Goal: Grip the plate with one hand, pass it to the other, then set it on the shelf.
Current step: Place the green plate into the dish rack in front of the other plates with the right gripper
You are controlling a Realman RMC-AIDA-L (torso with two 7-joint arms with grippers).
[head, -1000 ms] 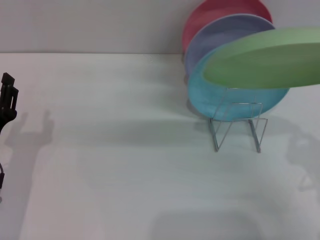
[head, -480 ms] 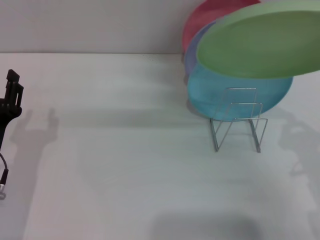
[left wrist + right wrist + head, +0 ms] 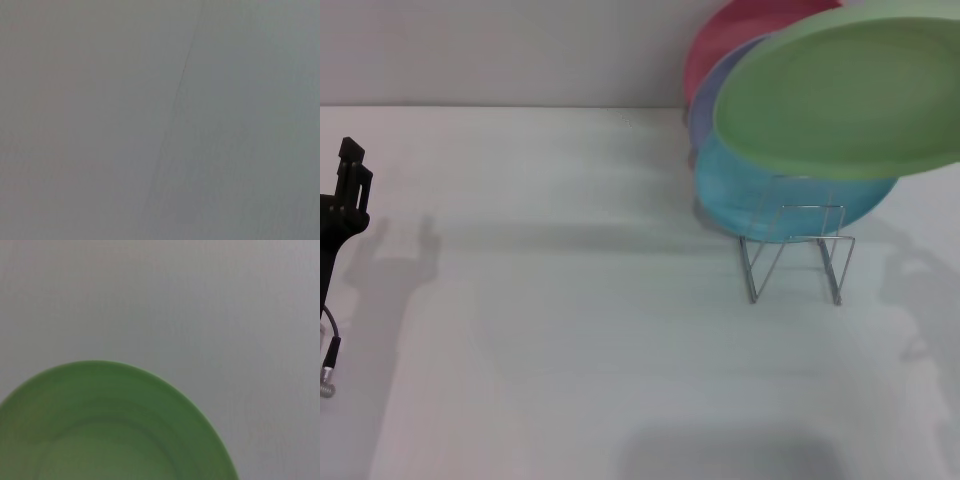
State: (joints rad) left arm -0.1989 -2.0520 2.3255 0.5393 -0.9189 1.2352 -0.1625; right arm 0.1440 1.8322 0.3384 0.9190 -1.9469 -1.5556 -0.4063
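Left gripper (image 3: 348, 190): you have it low at the left edge of the head view, over the white table (image 3: 570, 330), carrying nothing; whether its fingers are apart or together you cannot tell from here. Its wrist view shows only blank grey surface.

Shelf (image 3: 795, 255): the wire rack stands on the table to the right, its front slots bare, loops upright.

Plate (image 3: 840, 95): light green, plain, shallow-rimmed, in the air above and just in front of the shelf, tilted with its face partly toward you. It overlaps the turquoise plate (image 3: 760, 205), with the lavender plate (image 3: 720, 85) and red plate (image 3: 730, 35) behind.

Right gripper: out of the head view; the right wrist view shows only the plate's rim close up, so you judge that arm to be holding it, fingers unseen.

Key relation: the plate lies far to the right of the left gripper; the right arm is much nearer, and the open slot sits below the plate's lower edge.
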